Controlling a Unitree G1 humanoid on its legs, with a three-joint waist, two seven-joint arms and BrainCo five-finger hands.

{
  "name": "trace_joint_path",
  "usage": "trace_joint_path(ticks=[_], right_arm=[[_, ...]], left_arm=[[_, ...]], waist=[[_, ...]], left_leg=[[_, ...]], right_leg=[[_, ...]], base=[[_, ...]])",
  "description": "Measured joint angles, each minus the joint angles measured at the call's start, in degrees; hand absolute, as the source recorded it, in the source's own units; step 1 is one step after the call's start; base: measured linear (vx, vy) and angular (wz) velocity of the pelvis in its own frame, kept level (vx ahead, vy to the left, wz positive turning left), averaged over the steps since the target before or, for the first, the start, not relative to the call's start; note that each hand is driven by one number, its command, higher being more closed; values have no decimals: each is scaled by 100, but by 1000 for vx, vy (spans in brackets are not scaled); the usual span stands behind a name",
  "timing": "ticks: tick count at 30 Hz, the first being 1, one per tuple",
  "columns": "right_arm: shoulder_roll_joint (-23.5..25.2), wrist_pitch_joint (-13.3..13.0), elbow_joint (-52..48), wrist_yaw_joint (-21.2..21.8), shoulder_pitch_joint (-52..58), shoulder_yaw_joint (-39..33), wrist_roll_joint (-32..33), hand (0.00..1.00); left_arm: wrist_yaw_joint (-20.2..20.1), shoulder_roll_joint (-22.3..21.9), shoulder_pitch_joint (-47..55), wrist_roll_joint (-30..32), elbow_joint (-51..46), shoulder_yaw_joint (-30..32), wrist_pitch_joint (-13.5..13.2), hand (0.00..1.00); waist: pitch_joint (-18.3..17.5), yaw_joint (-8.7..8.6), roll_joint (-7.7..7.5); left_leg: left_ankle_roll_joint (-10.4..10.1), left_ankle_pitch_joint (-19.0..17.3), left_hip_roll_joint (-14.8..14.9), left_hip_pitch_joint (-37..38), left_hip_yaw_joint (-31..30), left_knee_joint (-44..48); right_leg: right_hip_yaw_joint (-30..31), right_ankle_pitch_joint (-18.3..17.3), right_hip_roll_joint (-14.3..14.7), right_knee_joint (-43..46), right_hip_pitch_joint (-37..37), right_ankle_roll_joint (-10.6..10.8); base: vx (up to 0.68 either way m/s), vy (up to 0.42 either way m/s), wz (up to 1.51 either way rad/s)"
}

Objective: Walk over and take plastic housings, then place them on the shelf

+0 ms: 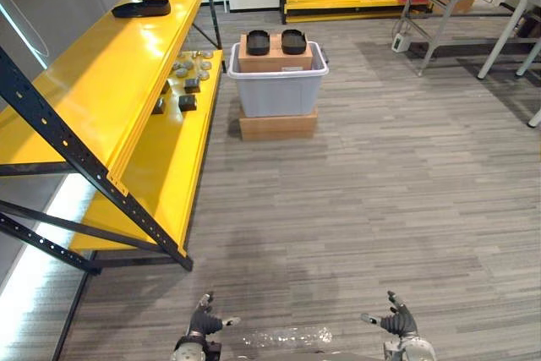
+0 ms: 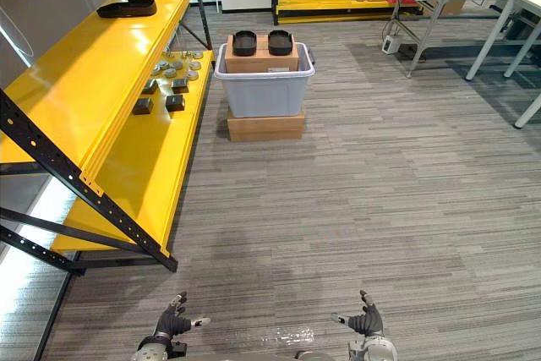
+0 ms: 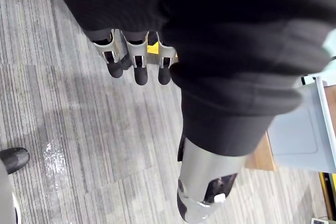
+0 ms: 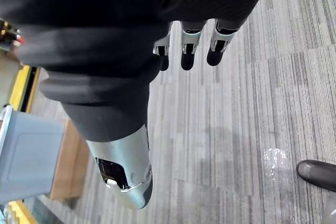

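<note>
Grey carpet runs to a grey bin [image 1: 277, 95] beside the yellow shelf [image 1: 110, 73]. Two black plastic housings [image 1: 258, 41] rest on a cardboard box [image 1: 275, 62] inside the bin. The left hand [image 1: 203, 324] and right hand [image 1: 398, 322] hang low, fingers relaxed, holding nothing.

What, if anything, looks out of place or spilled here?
A shiny clear patch lies on the grey floor close before the robot; it may be plastic film or a wet spot, I cannot tell. Nothing else stands out.
</note>
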Motion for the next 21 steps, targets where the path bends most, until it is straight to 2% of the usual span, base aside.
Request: trace_joint_path(ticks=[4,21], right_arm=[[11,0,1,-30,-34,-158,108,0],[34,-1,-2,-133,-126,-399,294,0]], left_arm=[[7,1,-2,-121,-15,9,0,0],[52,-16,10,-177,-239,347,2,0]], waist=[[-1,-57,-1],[-1,-65,-3]], left_leg=[[-30,43,-15,10,3,-95],[-29,41,-15,-20,50,-95]], right_leg=[[-12,1,2,-28,-5,0],[0,5,5,-70,-21,5]], base=[[0,0,0],[-18,-12,0]])
